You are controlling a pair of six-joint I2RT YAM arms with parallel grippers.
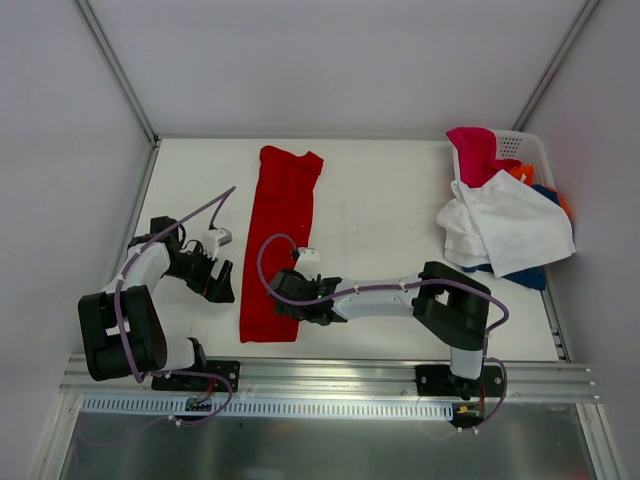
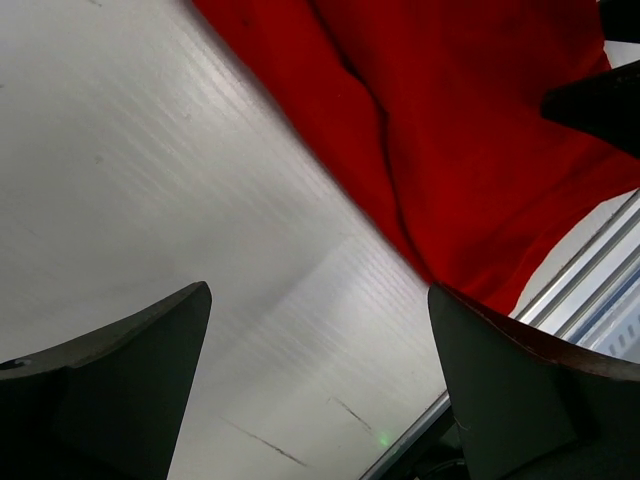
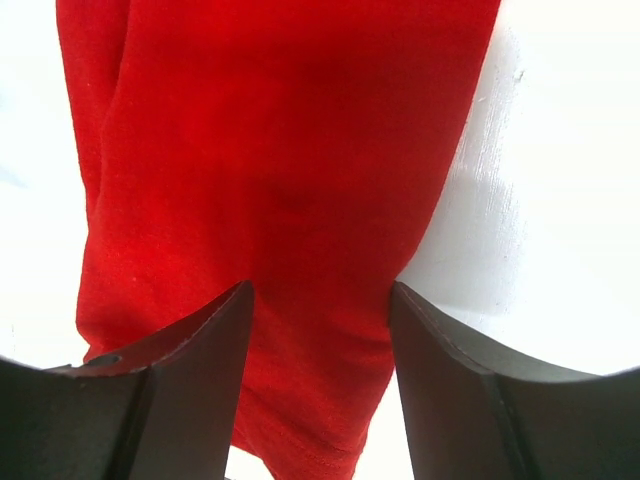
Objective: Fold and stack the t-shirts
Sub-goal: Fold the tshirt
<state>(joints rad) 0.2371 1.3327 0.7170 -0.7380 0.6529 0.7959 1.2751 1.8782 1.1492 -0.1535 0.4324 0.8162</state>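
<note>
A white table (image 1: 380, 215) stands between plain grey walls, with a metal rail (image 1: 330, 372) along its near edge where both arms are bolted.

Nearest, the left gripper (image 2: 318, 292) hangs low over bare table just left of the red t-shirt's (image 1: 280, 225) near end. Its fingers are spread wide with nothing between them, and the right-hand one sits at the cloth's edge. The right gripper (image 3: 320, 288) is over the near right part of the same shirt, fingers parted, with red cloth showing in the gap below them.

The red shirt lies as a long narrow strip left of centre, running from near the rail toward the far wall.

At the far right corner is a white basket (image 1: 522, 143). A pink t-shirt (image 1: 474, 150) sits in it and a white t-shirt (image 1: 510, 225) drapes over its near side onto the table. Bits of orange t-shirt (image 1: 522, 173) and blue t-shirt (image 1: 525, 276) show around the white one.
</note>
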